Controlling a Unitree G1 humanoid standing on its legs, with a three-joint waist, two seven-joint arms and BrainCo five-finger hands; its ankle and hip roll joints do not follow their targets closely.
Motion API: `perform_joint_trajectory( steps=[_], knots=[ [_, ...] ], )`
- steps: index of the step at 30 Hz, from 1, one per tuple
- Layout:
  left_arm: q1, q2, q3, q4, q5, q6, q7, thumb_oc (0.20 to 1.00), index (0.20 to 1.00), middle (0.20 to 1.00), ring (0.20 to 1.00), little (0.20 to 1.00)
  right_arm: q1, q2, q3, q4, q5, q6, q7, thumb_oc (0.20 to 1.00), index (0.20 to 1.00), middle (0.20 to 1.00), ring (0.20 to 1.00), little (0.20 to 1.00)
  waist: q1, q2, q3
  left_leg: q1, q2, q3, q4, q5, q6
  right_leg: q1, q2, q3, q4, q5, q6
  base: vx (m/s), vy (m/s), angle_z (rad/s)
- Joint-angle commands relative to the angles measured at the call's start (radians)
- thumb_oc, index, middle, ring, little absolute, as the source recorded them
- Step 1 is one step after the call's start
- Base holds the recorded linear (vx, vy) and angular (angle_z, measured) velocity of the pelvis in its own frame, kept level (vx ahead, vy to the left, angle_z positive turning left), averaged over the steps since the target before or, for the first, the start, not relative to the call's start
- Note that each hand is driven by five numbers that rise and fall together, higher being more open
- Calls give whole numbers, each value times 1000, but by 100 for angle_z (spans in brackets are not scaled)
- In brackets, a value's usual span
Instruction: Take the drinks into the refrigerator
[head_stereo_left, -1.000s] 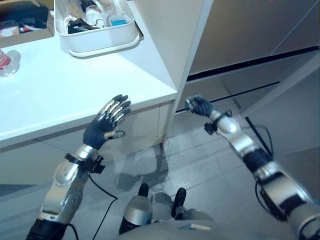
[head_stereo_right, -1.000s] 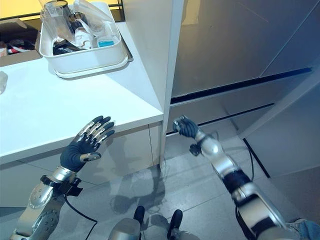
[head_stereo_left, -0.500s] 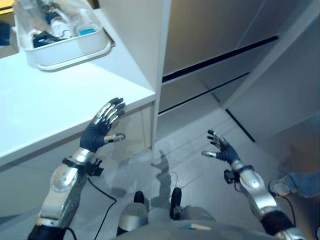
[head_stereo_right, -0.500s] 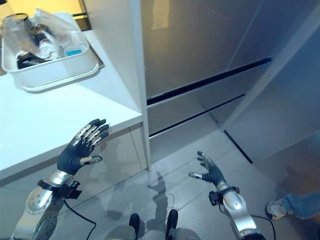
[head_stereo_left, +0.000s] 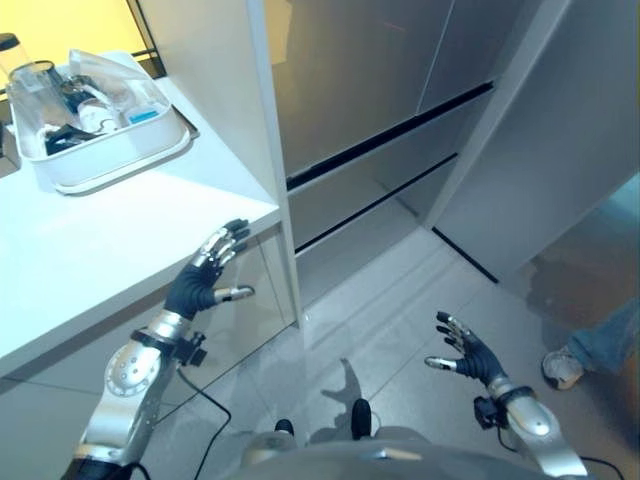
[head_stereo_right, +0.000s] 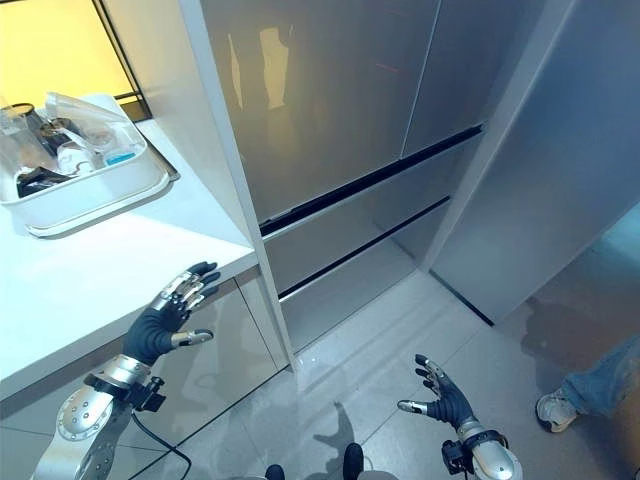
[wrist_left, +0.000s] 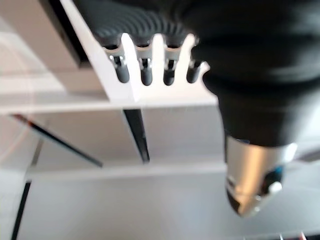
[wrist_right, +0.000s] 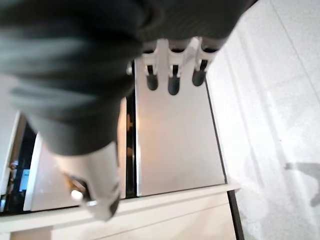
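Left eye view: left robot hand raised, fingers spread wide, holding nothing, just off the front edge of the white counter. Right robot hand high over the floor, fingers splayed, empty. Refrigerator ahead and between the two arms, doors closed, long axis upright.

Right eye view: white tray sits far back on the counter, well apart from the left robot hand, up and to its left. Clear containers in it; cannot tell which are drinks. Left arm is the nearer one by far. Right robot hand well apart from the refrigerator front.

Left wrist view: fingers straight, nothing between them.

Right wrist view: fingers straight, empty, pointing toward the closed refrigerator doors.
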Motion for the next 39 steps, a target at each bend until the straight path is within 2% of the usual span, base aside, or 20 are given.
perform_joint_trajectory(
  steps=[1, 12, 16, 21, 23, 24, 25, 26, 28, 29, 31, 32, 33, 34, 35, 39],
  knots=[
    [-13, 32, -12, 21, -77, -52, -62, 1000, 1000, 1000, 1000, 1000, -53, -36, -35, -38, 47, -73, 13, 1000, 1000, 1000, 1000, 1000, -8, -12, -3, -20, -29, -25, 8, -54, 28, -38, -73, -15, 125, -39, 119, -9, 6, -10],
    [5, 50, -98, 196, -100, 3, -138, 1000, 1000, 1000, 1000, 1000, -45, -50, -34, -77, 53, -74, 32, 1000, 1000, 1000, 1000, 1000, -24, -1, -6, -20, -29, -6, 7, -56, 31, -58, -68, 12, 124, -28, 124, -9, 7, -8],
    [4, 37, -122, 345, -22, 2, -125, 1000, 1000, 1000, 1000, 1000, -42, -53, -28, -84, 49, -72, 37, 1000, 1000, 1000, 1000, 1000, -33, 1, -6, -19, -28, 5, 6, -56, 31, -66, -64, 28, 124, -23, 125, -8, 8, -11],
    [-31, -31, -109, 622, 190, -16, -9, 1000, 1000, 1000, 1000, 1000, -55, -32, -4, -36, 47, -65, 36, 1000, 1000, 1000, 1000, 1000, -40, -5, -6, -20, -28, 17, 6, -57, 32, -74, -60, 39, 123, -18, 125, -10, 1, -8],
    [-45, -54, -106, 682, 226, -16, 16, 1000, 1000, 1000, 1000, 1000, -60, -28, 0, -15, 47, -64, 36, 1000, 1000, 1000, 1000, 1000, -41, -5, -6, -21, -28, 19, 6, -57, 32, -74, -60, 40, 122, -17, 125, -7, -3, -5],
    [-67, -98, -83, 804, 291, -10, 56, 1000, 1000, 1000, 1000, 1000, -66, -16, 14, 44, 38, -54, 34, 1000, 1000, 1000, 1000, 1000, -39, -7, -8, -21, -28, 21, 7, -56, 31, -74, -59, 40, 121, -18, 124, -8, -3, -6],
    [-70, -100, -83, 809, 293, -13, 58, 1000, 1000, 1000, 1000, 1000, -69, -16, 15, 46, 38, -56, 34, 1000, 1000, 1000, 1000, 1000, -40, -7, -7, -21, -28, 21, 7, -56, 31, -74, -59, 40, 121, -18, 124, -10, -10, -3],
    [-89, -148, -39, 951, 354, 5, 107, 1000, 1000, 1000, 1000, 1000, -78, -7, 31, 123, 1, -43, 22, 1000, 1000, 1000, 1000, 1000, -36, -10, -11, -21, -27, 23, 7, -56, 31, -73, -57, 38, 121, -20, 122, 0, 0, 0],
    [-115, -184, 7, 1096, 415, 27, 156, 1000, 1000, 1000, 1000, 1000, -98, 16, 51, 253, -25, -15, 18, 1000, 1000, 1000, 1000, 1000, -31, -11, -17, -20, -28, 21, 7, -56, 31, -70, -56, 36, 121, -23, 119, 0, 0, 0],
    [-118, -185, 8, 1099, 417, 25, 158, 1000, 1000, 1000, 1000, 1000, -102, 17, 53, 257, -26, -18, 17, 1000, 1000, 1000, 1000, 1000, -33, -11, -15, -19, -28, 21, 7, -57, 30, -69, -56, 35, 121, -24, 119, 0, 0, 0],
    [-139, -226, 82, 1273, 472, 71, 214, 1000, 1000, 1000, 1000, 1000, -150, 61, 87, 495, -78, 30, 4, 1000, 1000, 1000, 1000, 1000, -18, -13, -25, -16, -28, 13, 7, -58, 30, -58, -56, 26, 120, -29, 113, 0, 0, 0],
    [-141, -227, 84, 1275, 473, 70, 215, 1000, 1000, 1000, 1000, 1000, -153, 62, 88, 499, -79, 28, 3, 1000, 1000, 1000, 1000, 1000, -20, -14, -23, -15, -28, 13, 7, -58, 30, -57, -56, 25, 120, -30, 113, 39, -26, 6],
    [-157, -250, 127, 1362, 469, 98, 240, 1000, 1000, 1000, 1000, 1000, -195, 107, 92, 647, -90, 66, -9, 1000, 1000, 1000, 1000, 1000, -9, -15, -31, -13, -28, 4, 6, -58, 30, -49, -57, 17, 117, -33, 110, 20, -15, 10],
    [-159, -250, 128, 1363, 469, 97, 240, 1000, 1000, 1000, 1000, 1000, -197, 108, 92, 649, -90, 65, -9, 1000, 1000, 1000, 1000, 1000, -10, -15, -30, -13, -28, 4, 6, -59, 30, -48, -57, 16, 117, -33, 110, 43, -26, 12],
    [-163, -271, 160, 1414, 419, 122, 233, 1000, 1000, 1000, 1000, 1000, -211, 139, 81, 750, -68, 83, -5, 1000, 1000, 1000, 1000, 1000, -1, -17, -38, -10, -29, -3, 6, -58, 30, -35, -58, 8, 112, -37, 107, 24, -11, 9],
    [-169, -314, 213, 1471, 319, 159, 235, 1000, 1000, 1000, 1000, 1000, -247, 199, 20, 910, 7, 128, -7, 1000, 1000, 1000, 1000, 1000, 14, -16, -53, -4, -29, -21, 6, -61, 29, -11, -63, -10, 95, -40, 103, 45, -10, 16]
  ],
)
